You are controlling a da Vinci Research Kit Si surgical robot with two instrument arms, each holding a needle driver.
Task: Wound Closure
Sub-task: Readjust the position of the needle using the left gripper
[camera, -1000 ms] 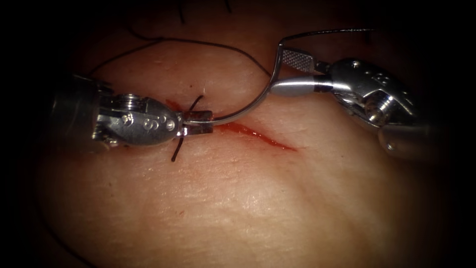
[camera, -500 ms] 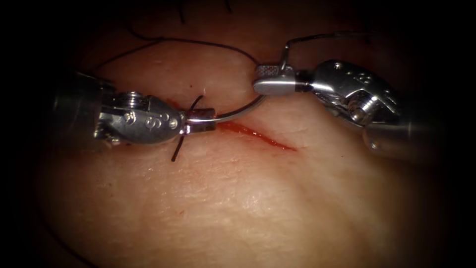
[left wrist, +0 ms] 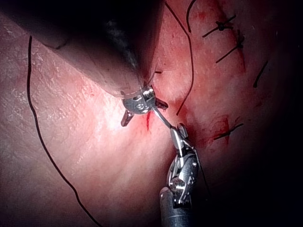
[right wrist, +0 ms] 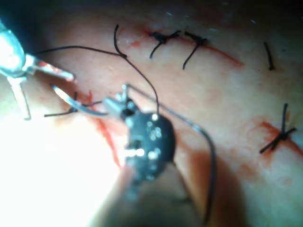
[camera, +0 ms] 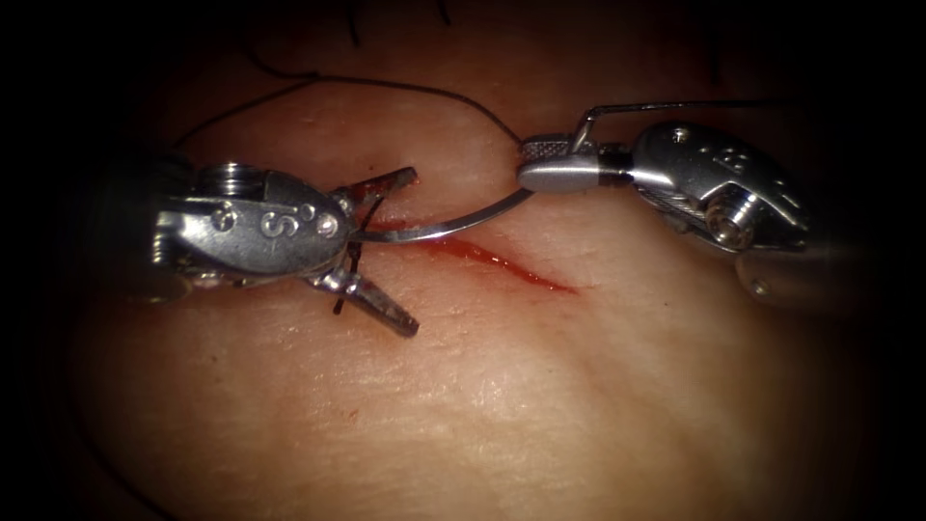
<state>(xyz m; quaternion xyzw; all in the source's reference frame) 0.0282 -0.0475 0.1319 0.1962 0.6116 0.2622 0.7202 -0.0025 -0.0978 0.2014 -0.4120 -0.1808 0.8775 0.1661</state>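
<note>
Letting go: you are looking at the left arm's silver steel needle driver with its two jaws spread wide; half a second ago they were clamped on the tip end of the needle, so that grip is now released and this tool is holding nothing.
Right tool: the right arm's silver steel needle driver is gripping the thin curved steel needle with closed jaws near its tail end, where the thread joins; a second ago those jaws were open around it.
Meaning for the task: judging from this, the needle is now being carried by the right tool alone, a handover from left to right.
Needle position: the needle is lying just above the pale pink pork tissue, over the left part of the red cut; it is not in the tissue, as far as the endoscope view shows.
Needle axis: its long axis is running from the right tool down and left toward the left tool, the curve bowing downward toward the cut.
Needle tip: the sharp end is pointing left, sitting between the left tool's open jaws.
Thread: the thin dark thread is trailing from the needle's tail, running off to the right past the right tool.
Earlier stitch: a short dark knotted stitch is sitting at the cut's left end, beside the open jaws.
</note>
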